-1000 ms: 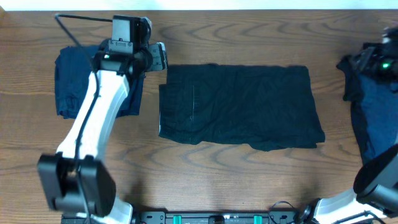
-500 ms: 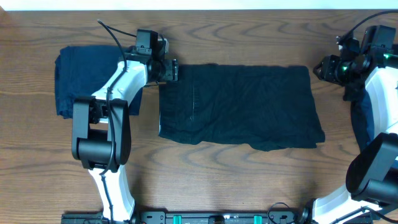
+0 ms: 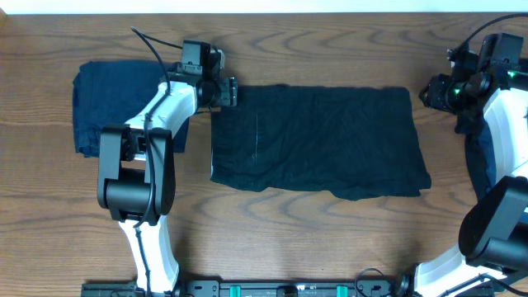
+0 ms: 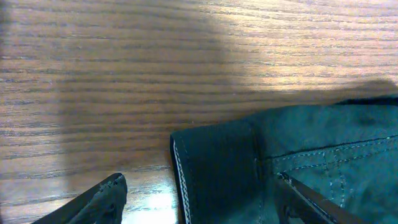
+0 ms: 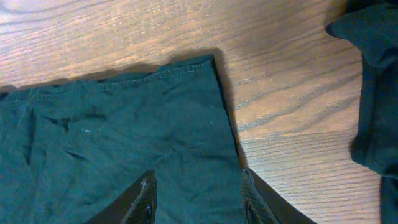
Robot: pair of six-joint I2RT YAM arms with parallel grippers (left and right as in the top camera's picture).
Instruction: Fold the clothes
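A black garment (image 3: 318, 140) lies spread flat in the middle of the table. My left gripper (image 3: 231, 92) is at its top left corner and stands open. In the left wrist view the corner with its pale stitched edge (image 4: 181, 180) lies between the open fingers (image 4: 99, 200). My right gripper (image 3: 427, 92) hovers open at the top right corner. There the cloth (image 5: 124, 124) lies flat between the fingertips (image 5: 142, 198), and its right edge runs under the right finger. A folded navy garment (image 3: 103, 107) sits at the far left.
A loose heap of dark clothes (image 3: 495, 157) lies at the right edge, partly under my right arm, and shows in the right wrist view as dark cloth (image 5: 373, 93). Bare wood surrounds the spread garment.
The left arm came down to the black garment's top left corner. The right arm came in to the top right corner. Over the last half second nothing visibly moved.
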